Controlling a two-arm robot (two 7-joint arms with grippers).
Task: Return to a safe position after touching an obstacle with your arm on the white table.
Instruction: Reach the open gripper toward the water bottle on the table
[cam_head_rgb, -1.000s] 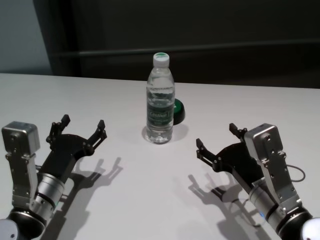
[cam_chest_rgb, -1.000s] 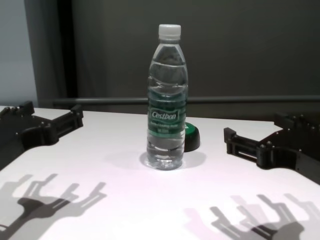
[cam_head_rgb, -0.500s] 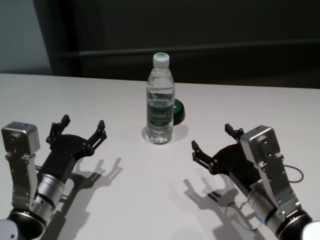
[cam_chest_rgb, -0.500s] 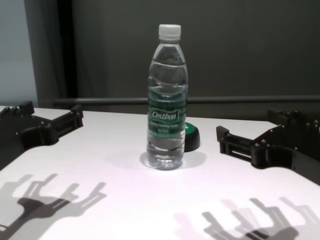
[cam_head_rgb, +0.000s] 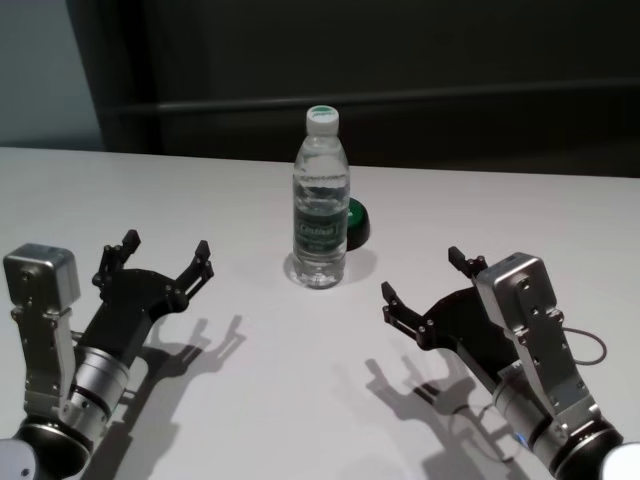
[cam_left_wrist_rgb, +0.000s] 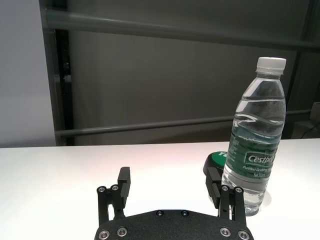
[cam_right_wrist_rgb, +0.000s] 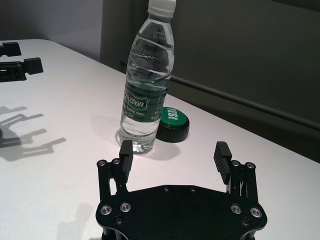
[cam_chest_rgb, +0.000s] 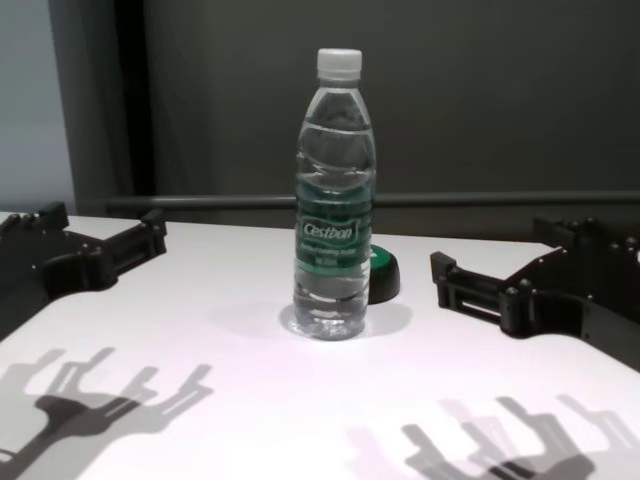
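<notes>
From the head view, the left tool (cam_head_rgb: 165, 258) hovers over the white bench (cam_head_rgb: 250, 380) with its fingers spread wide and nothing between them. The right tool (cam_head_rgb: 422, 283) is likewise splayed and empty, near the bottle (cam_head_rgb: 320, 205) but apart from it. The bottle stands upright near the middle of the bench, capped, between the two tools and farther back than both.

In the left wrist view the left tool (cam_left_wrist_rgb: 170, 182) is released – its fingers frame bare bench, and the bottle (cam_left_wrist_rgb: 252, 150) stands beyond one fingertip, seemingly not in contact. The clear bottle looks filled with water almost to the neck.

The right wrist view shows the right tool (cam_right_wrist_rgb: 173, 155) open and holding nothing, with the bottle (cam_right_wrist_rgb: 145, 85) ahead and a low green-topped round object (cam_right_wrist_rgb: 172, 122) just beside its base.

The chest view has the bottle (cam_chest_rgb: 335, 200) upright at centre, the round object (cam_chest_rgb: 384, 275) tucked behind it, and both tools – left (cam_chest_rgb: 105, 240), right (cam_chest_rgb: 495, 280) – clear of it on either side.
</notes>
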